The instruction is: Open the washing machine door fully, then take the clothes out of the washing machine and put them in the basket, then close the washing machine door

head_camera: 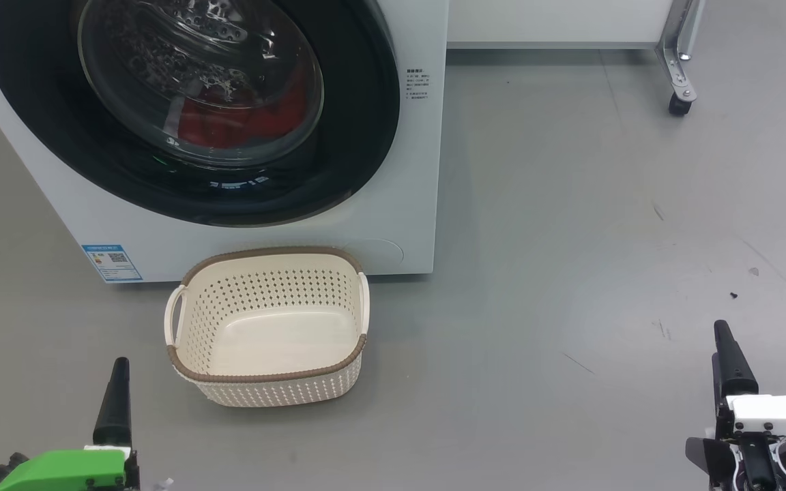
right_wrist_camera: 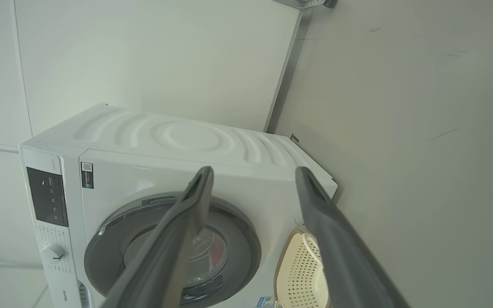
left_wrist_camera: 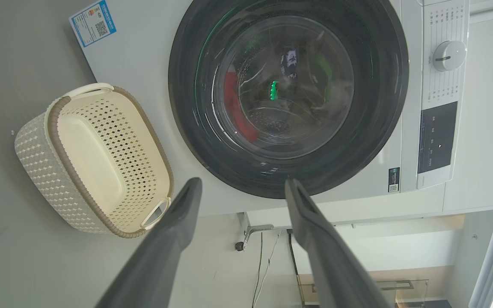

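Closed door (head_camera: 359,123) before the clothes (head_camera: 246,123)

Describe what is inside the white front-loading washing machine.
Through the round black-rimmed glass door, bright red fabric lies low in the perforated steel drum. Reflections and the door hide how many garments there are.
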{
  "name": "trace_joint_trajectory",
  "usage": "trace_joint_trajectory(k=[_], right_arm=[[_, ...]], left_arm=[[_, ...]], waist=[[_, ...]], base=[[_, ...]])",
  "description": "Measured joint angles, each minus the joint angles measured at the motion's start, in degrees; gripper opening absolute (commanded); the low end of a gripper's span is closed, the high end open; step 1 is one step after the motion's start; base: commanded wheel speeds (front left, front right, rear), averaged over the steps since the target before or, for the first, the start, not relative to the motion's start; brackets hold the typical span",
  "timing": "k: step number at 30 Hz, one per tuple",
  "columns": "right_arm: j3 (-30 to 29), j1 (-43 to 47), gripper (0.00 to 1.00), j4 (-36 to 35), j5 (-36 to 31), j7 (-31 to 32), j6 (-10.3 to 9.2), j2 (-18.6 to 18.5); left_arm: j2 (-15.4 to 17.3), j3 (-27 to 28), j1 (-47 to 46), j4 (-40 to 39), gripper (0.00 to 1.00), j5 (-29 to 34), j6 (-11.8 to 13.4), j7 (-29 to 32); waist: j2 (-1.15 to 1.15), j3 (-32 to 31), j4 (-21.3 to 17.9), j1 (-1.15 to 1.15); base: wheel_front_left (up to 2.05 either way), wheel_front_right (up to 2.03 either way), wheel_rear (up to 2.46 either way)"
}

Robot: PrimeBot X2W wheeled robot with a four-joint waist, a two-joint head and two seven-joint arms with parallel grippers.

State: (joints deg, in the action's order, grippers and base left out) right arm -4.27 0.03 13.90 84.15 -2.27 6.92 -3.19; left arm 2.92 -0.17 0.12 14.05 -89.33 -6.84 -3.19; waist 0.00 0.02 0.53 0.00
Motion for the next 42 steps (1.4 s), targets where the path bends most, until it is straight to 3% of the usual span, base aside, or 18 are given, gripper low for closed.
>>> trace_joint_trajectory(k=[8, 20, 27, 42], right_arm=[[0.04, -0.77, 1.0, -2.25, -4.63, -1.14, 0.01, -0.32], [1.19, -0.82, 1.0, -4.61, -13.93, -3.12, 0.02, -1.1], [2.94, -0.8, 1.0, -5.86, -23.45, -4.59, 0.02, -3.12], [5.05, -0.78, 1.0, -7.17, -36.86, -7.17, -0.02, -3.14]], left_arm=[[-0.03, 0.24, -0.1, -2.15, 1.0, 3.35, -0.01, -1.01], [-0.09, 0.1, -0.11, -5.83, 1.0, 16.47, 0.11, -2.94], [-0.14, -1.94, -0.11, -8.75, 1.0, 26.3, 1.62, -4.08], [-0.18, -7.62, -0.08, -11.33, 1.0, 43.78, 5.59, -6.54]], waist=[[0.0, -0.1, 0.16, 0.0], [0.0, -0.15, 0.42, 0.0], [0.0, -0.11, 0.49, 0.0], [0.0, 0.02, 0.49, 0.0]], base=[[0.0, 0.0, 0.0], [0.0, 0.0, 0.0], [0.0, 0.0, 0.0], [0.0, 0.0, 0.0]])
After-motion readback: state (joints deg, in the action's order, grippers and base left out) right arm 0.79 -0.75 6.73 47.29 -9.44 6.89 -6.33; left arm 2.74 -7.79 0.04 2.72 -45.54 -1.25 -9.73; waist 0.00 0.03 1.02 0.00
